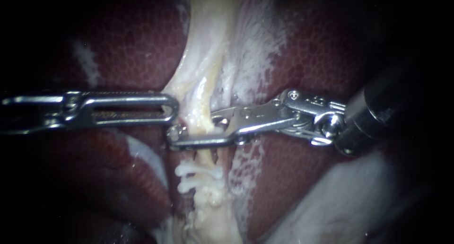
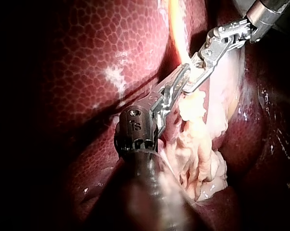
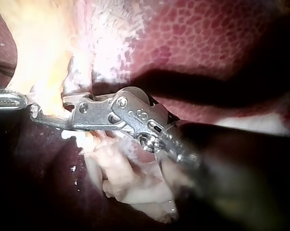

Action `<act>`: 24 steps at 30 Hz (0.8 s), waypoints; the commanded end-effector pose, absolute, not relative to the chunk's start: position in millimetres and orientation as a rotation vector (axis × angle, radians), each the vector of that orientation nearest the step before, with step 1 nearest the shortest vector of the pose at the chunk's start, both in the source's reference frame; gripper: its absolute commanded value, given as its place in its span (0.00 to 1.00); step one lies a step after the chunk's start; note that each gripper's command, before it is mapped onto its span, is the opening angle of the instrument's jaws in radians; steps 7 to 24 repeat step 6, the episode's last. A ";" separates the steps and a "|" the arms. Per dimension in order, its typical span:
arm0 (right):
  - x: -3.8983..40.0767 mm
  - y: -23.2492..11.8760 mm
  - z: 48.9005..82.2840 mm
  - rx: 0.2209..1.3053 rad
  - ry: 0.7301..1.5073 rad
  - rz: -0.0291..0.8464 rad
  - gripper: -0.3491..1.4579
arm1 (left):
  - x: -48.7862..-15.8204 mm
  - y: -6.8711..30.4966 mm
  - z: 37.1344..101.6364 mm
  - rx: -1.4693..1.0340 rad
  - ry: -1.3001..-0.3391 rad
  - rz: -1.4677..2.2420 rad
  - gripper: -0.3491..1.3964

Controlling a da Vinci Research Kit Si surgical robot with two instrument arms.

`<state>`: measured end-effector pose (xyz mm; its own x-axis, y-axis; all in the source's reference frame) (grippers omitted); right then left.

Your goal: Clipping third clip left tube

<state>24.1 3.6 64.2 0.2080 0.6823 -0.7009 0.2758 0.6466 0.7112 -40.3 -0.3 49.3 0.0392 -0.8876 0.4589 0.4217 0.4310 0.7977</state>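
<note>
A pale tube [image 1: 201, 95] runs down between the dark red liver lobes [image 1: 132, 40]. My right instrument [image 1: 196, 132] comes in from the right with its two jaws open around this tube, one in front and one behind. Just below them, white clips [image 1: 198, 174] sit across the same tube. My left instrument [image 1: 173, 109] lies level from the left, its slotted jaws together on the pale tissue at the tube's left edge. The left wrist view shows both tips meeting at the tube [image 2: 195, 103]. In the right wrist view the right instrument [image 3: 51, 113] has its jaws open around the yellowish tube [image 3: 48, 72].
A whitish filmy strand [image 1: 246, 59] lies right of the tube over the liver. A pale fold of tissue [image 1: 340, 201] sits at the lower right under the right shaft [image 1: 373, 114]. Frayed pale tissue [image 2: 198, 159] hangs beside the left instrument's wrist.
</note>
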 end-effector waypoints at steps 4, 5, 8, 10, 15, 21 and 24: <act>24.2 3.2 64.4 0.883 1.376 0.339 0.00 | -40.3 -0.3 49.3 0.523 -1.122 -1.077 0.00; 24.2 3.2 64.4 0.887 1.374 0.343 0.00 | -40.3 -0.3 49.3 0.523 -1.122 -1.077 0.00; 24.3 3.1 64.5 0.886 1.374 0.343 0.00 | -40.3 -0.3 49.3 0.523 -1.122 -1.077 0.00; 24.3 3.1 64.5 0.886 1.374 0.343 0.00 | -40.3 -0.3 49.3 0.523 -1.122 -1.077 0.00; 24.3 3.1 64.5 0.886 1.374 0.343 0.00 | -40.3 -0.3 49.3 0.523 -1.122 -1.077 0.00; 24.3 3.1 64.5 0.886 1.374 0.343 0.00 | -40.3 -0.3 49.3 0.523 -1.122 -1.077 0.00; 24.3 3.1 64.5 0.886 1.374 0.343 0.00 | -40.3 -0.3 49.3 0.523 -1.122 -1.077 0.00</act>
